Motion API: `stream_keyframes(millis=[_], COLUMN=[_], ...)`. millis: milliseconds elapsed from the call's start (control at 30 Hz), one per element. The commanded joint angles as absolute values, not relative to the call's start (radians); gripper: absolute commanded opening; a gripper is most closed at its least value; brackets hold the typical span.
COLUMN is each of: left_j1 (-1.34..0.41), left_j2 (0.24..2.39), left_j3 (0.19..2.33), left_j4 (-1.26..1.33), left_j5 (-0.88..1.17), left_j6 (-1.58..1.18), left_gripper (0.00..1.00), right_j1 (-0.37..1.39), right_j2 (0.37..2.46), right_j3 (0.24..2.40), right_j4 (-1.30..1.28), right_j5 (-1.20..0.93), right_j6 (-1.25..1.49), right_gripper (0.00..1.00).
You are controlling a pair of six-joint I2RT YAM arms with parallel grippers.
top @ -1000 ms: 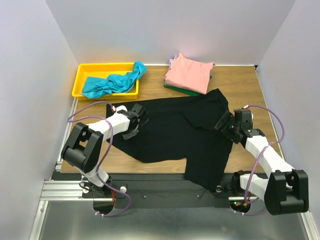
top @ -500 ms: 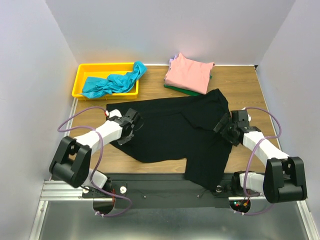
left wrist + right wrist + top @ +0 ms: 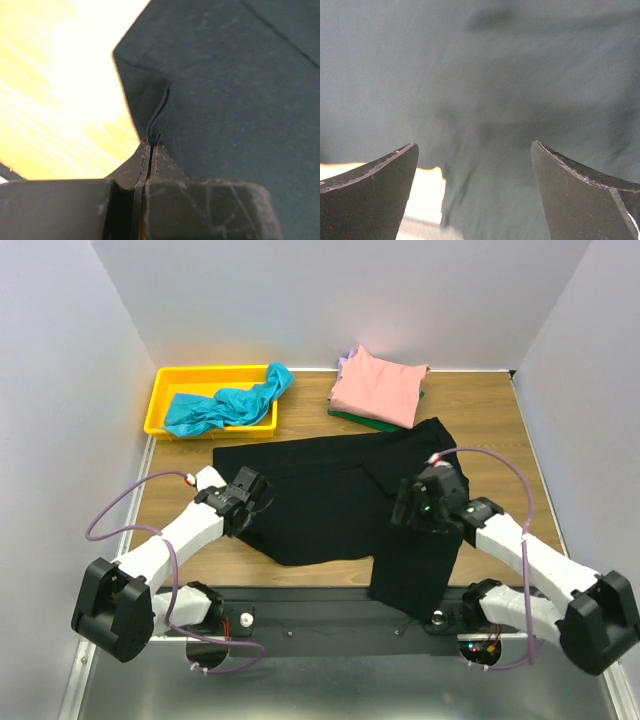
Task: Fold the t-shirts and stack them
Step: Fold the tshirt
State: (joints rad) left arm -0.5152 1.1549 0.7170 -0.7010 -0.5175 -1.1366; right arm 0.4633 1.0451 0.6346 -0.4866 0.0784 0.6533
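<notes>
Beyond the left gripper (image 3: 151,142), off to its left: teal t-shirt (image 3: 225,405) slumped in the yellow bin (image 3: 158,400). At that pincer: clamped tight on a raised fold near the black t-shirt's (image 3: 330,495) left edge. Beyond the right gripper (image 3: 474,144), slightly to its left: salmon-pink t-shirt (image 3: 378,385) folded on top of a green one (image 3: 352,418). At that pincer: spread wide, gripping nothing, with black cloth directly beneath the fingers.

Yellow bin (image 3: 158,400) and folded stack (image 3: 380,388) block table (image 3: 482,405) beyond the black t-shirt (image 3: 330,500).
</notes>
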Motion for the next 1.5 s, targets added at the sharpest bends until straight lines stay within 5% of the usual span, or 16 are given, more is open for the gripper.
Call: stream_keyframes(millis=[0, 400, 600, 833, 967, 1067, 1333, 1467], left_j1=[-0.514, -0.514, -0.514, -0.514, -0.514, -0.514, -0.514, -0.514], left_j2=[1.101, 0.950, 0.940, 0.942, 0.948, 0.943, 0.920, 0.919], left_j3=[0.669, 0.630, 0.626, 0.627, 0.629, 0.627, 0.623, 0.623], left_j4=[-0.793, -0.788, -0.788, -0.782, -0.784, -0.785, -0.778, -0.776], left_j5=[-0.600, -0.617, -0.618, -0.617, -0.615, -0.618, -0.617, -0.614], left_j6=[-1.270, -1.325, -1.325, -1.319, -1.316, -1.319, -1.318, -1.316], left_gripper=[0.00, 0.00, 0.00, 0.00, 0.00, 0.00, 0.00, 0.00], right_j1=[0.728, 1.224, 1.285, 1.285, 1.284, 1.284, 1.282, 1.259], right_j2=[1.072, 1.138, 1.192, 1.210, 1.278, 1.305, 1.313, 1.293], right_j3=[0.684, 0.672, 0.660, 0.606, 0.606, 0.603, 0.635, 0.698], right_j4=[-0.728, -0.926, -0.989, -0.957, -0.946, -0.933, -0.942, -1.005], right_j5=[0.212, 0.160, 0.160, 0.111, 0.092, 0.095, 0.193, 0.334], right_j6=[0.744, 0.890, 0.963, 1.035, 1.020, 1.022, 1.100, 1.161], right_gripper=[1.00, 0.92, 0.87, 0.64, 0.63, 0.54, 0.01, 0.01])
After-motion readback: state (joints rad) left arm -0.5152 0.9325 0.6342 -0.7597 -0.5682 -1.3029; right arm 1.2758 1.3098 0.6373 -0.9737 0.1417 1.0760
